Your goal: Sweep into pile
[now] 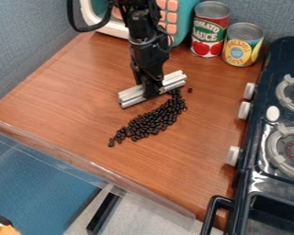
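Clenched at gripper (152, 91) jaws on grooved silver bar (132, 95); just above black beans (152, 122) in view, nearest at bar's upper-right end. Probably needs angling toward beans' trailing lower-left tail to gather inward.

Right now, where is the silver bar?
In the camera view, the silver bar is in the upper middle, held by the gripper, beside the black beans.

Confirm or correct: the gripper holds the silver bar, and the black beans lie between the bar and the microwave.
The gripper holds the silver bar, but the camera view shows the black beans on its side away from the microwave.
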